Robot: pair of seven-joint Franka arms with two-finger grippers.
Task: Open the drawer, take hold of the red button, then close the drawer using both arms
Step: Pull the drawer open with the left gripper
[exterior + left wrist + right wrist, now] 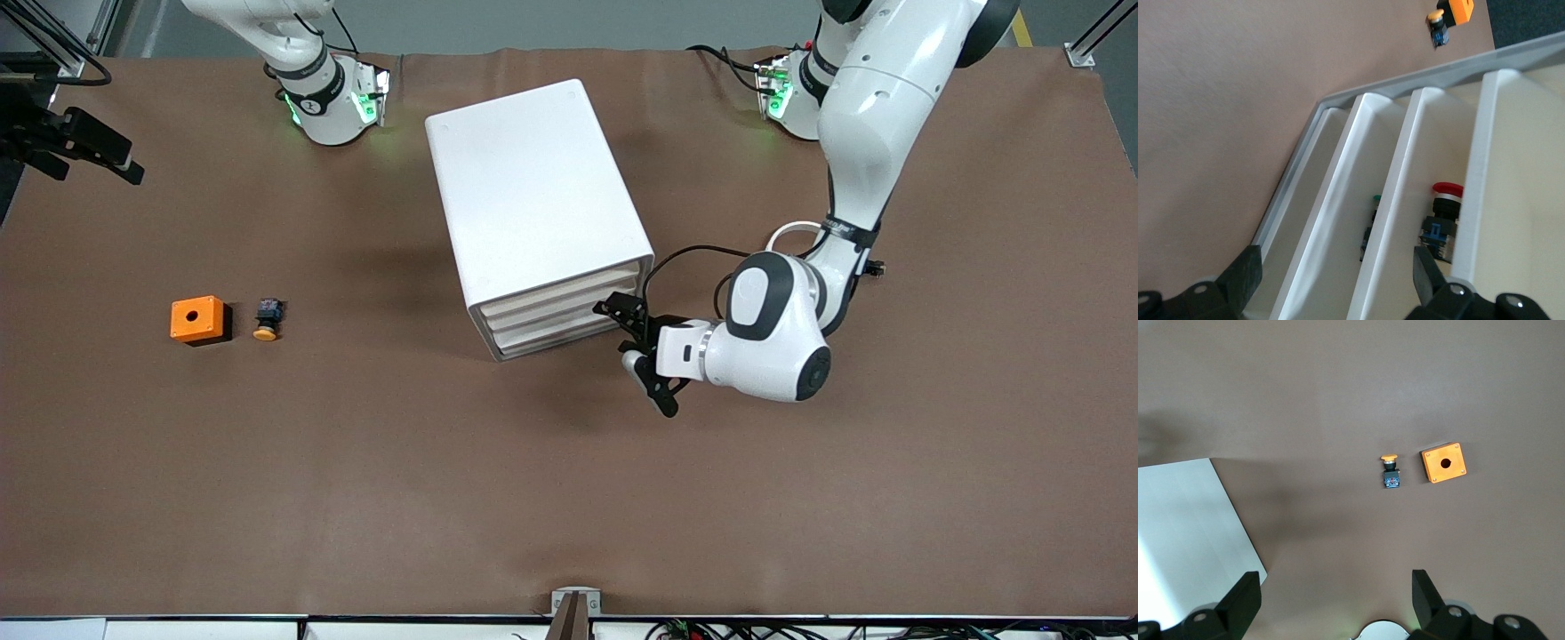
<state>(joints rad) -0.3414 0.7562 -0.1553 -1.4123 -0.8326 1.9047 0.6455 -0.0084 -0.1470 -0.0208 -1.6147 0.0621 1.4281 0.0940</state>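
left hand [642, 348] at the front of the boxy white plastic cabinet [533, 209], fingers spread and grasping nothing

the wide, shallow white top drawer [558, 286] sits shut in the cabinet; through the open gap between the white dividers the left wrist view shows the small red-capped push button [1443, 215] on a black body lying inside; right hand [1331, 600] hangs released, waiting high over the brown tabletop [356, 462]; toward the right arm's end lie an orange cube with a hole [196, 319] and, just beside it, a yellow-orange-capped button [267, 320]
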